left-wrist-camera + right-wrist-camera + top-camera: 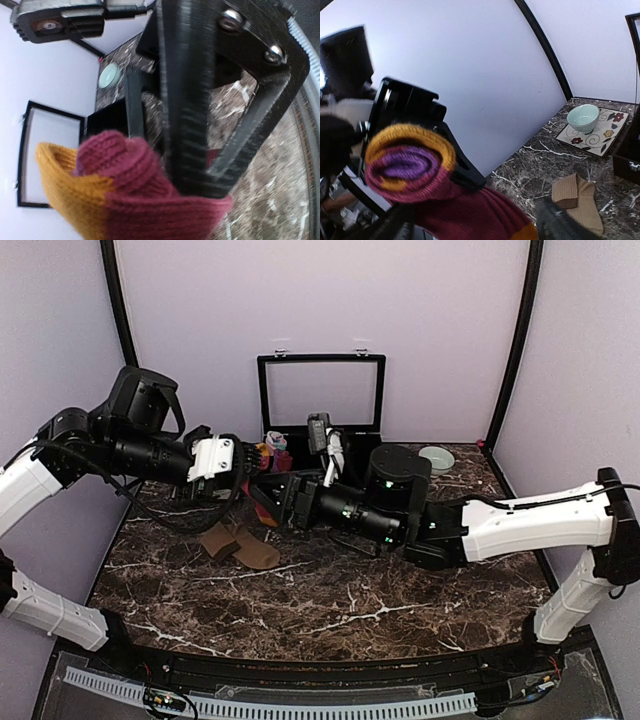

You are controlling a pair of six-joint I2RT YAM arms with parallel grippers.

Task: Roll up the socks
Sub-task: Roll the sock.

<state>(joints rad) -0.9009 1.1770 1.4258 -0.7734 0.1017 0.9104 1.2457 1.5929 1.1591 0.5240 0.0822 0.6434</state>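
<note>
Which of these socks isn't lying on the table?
The red-maroon knitted socks with orange and purple ends, lifted in the air; the tan-brown ribbed socks lie flat on the marble table.

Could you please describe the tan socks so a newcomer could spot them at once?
Start from the dark marble table and look just left of its centre. The tan socks lie on the surface there, partly folded. They are plain brown all over, unlike the maroon-and-orange sock held up off the table.
</note>
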